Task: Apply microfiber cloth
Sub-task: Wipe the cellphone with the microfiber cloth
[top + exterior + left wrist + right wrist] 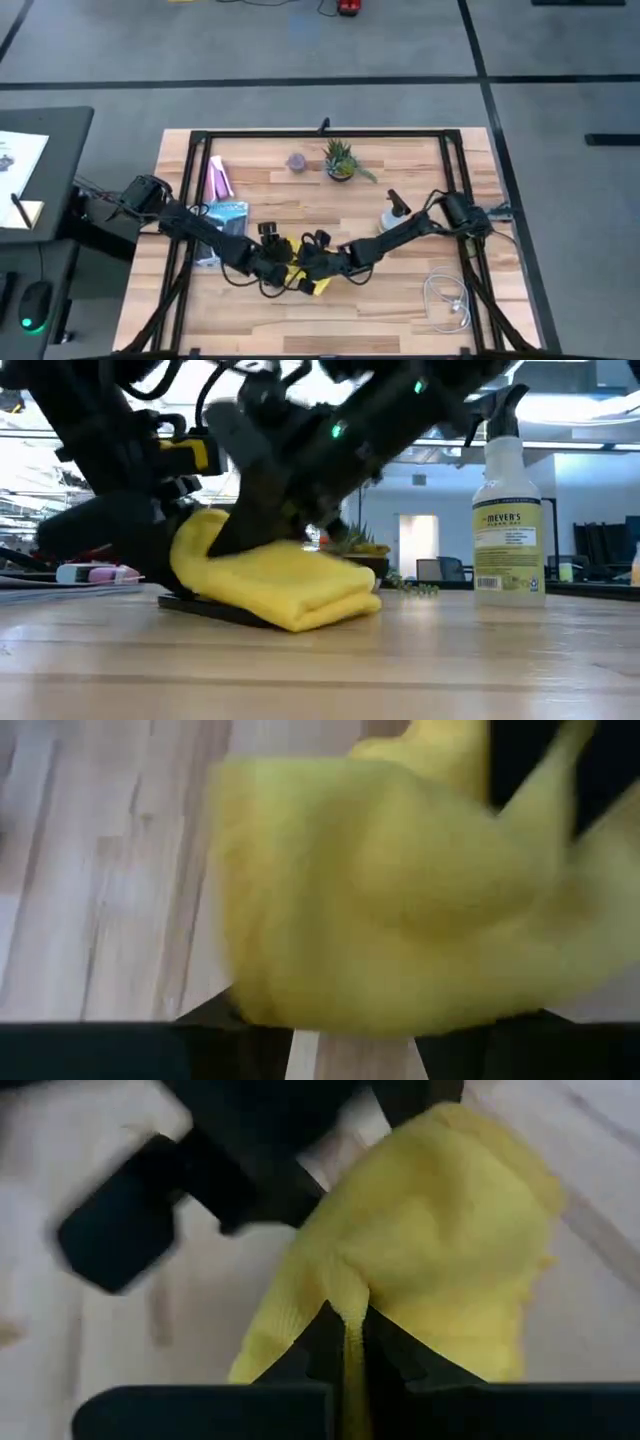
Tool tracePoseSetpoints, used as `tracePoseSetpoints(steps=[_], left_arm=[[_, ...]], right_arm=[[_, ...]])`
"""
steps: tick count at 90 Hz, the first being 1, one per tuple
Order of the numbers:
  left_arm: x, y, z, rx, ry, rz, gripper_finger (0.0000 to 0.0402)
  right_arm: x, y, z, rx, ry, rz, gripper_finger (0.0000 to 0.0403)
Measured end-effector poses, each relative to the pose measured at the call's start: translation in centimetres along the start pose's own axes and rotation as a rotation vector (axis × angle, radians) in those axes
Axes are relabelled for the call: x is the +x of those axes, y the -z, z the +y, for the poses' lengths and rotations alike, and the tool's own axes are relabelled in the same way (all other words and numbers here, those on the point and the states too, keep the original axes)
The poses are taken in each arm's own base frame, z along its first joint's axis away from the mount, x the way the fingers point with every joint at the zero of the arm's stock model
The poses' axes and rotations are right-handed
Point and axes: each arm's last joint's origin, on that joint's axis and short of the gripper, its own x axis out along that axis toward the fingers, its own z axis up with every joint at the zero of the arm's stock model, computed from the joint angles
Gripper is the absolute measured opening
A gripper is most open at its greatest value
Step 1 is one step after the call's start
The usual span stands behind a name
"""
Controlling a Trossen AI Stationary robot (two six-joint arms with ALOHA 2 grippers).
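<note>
Cloth [275, 585] bunched on dark flat object, likely phone [215, 610], mid-table [400, 310]; phone mostly hidden beneath.
Right tool [347, 1330] clenched on cloth fold, 2 fingers pinching yellow fabric.
Left tool [272, 262] at cloth's left edge; its wrist view filled with blurred yellow, grip cannot be told.
Spray bottle [508, 510] stands apart.

You have a white spray bottle [392, 214] standing upright right of centre, a small potted plant [340, 160] near the far edge with a purple object [296, 161] beside it, a pink packet [218, 178] and a pale blue packet [222, 222] at left, and a coiled white cable [447, 300] at right.
</note>
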Motion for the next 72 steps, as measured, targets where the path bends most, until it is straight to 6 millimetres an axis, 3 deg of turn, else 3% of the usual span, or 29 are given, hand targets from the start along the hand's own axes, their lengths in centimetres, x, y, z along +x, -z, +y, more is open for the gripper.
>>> tracePoseSetpoints(steps=[15,47,58,72], left_arm=[[0.5,0.9,0.2,-0.060,-0.005,0.015,0.0149],[1.3,3.4,0.5,-0.164,0.003,0.022,0.0149],[1.4,3.6,0.4,-0.171,0.011,0.008,0.0149],[1.5,3.2,0.2,-0.174,0.040,-0.030,0.0149]], right_arm=[[0.5,0.8,-0.3,0.012,-0.045,0.089,0.0004],[-3.2,1.9,1.9,-0.023,-0.015,0.219,0.0004],[-3.3,2.1,2.2,-0.027,0.010,0.198,0.0004],[-2.3,0.8,1.1,-0.021,0.035,0.092,0.0004]])
